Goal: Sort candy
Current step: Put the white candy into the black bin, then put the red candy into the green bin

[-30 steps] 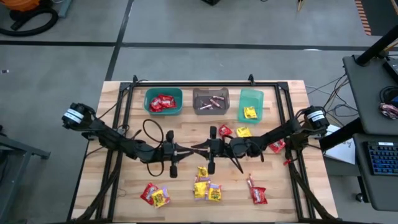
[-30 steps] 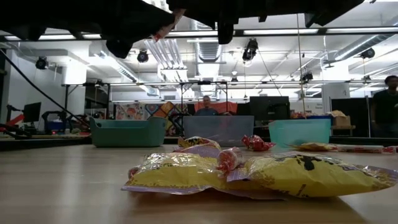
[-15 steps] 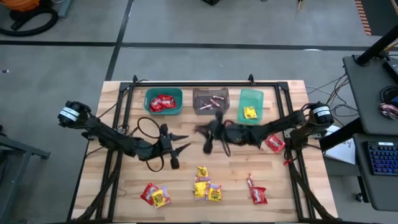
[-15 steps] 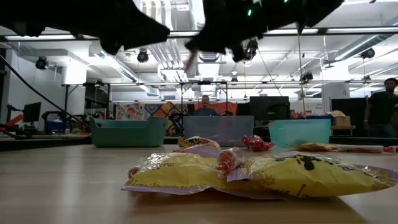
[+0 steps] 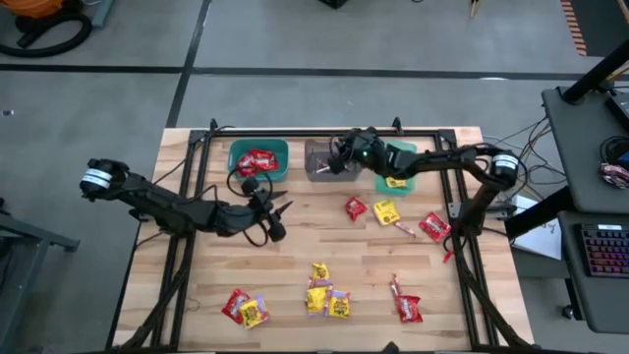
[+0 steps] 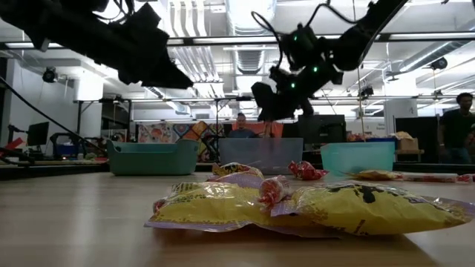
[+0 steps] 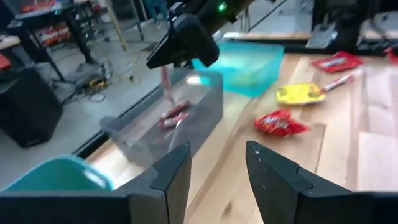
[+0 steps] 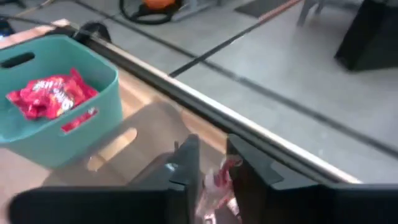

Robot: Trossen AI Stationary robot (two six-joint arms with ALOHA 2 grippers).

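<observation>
My right gripper [image 5: 339,157] is over the grey bin [image 5: 331,162] at the far edge, opening to let go of a thin pinkish stick [image 7: 166,84]. The grey bin holds more sticks [image 5: 342,159]. It stands between a teal bin [image 5: 258,159] of red packets and a green bin [image 5: 396,165] with a yellow packet. My left gripper [image 5: 281,208] is open and empty, left of the table's middle, with its fingers [image 7: 171,180] pointing toward the bins. Red packets, yellow packets and sticks lie loose on the table [image 5: 324,295]. My right gripper is releasing the stick's upper end [image 7: 165,70] from between its two fingers, which slant down from the table's right side. The stick also shows between the fingers in the right wrist view [image 8: 217,177]. It hangs below the fingers, lifted clear over the grey bin.
Loose candy lies in groups: a red packet [image 5: 355,207], a yellow packet [image 5: 385,210] and another red packet [image 5: 433,227] right of the middle. More lies near the front edge [image 5: 244,307] [image 5: 405,307]. A black frame [image 5: 295,134] runs behind the bins. People are in the room behind.
My right gripper has gone from the table's middle toward the far edge and down, carrying the stick to above the grey bin. My left gripper has moved toward the far edge and a little toward the table's left.
</observation>
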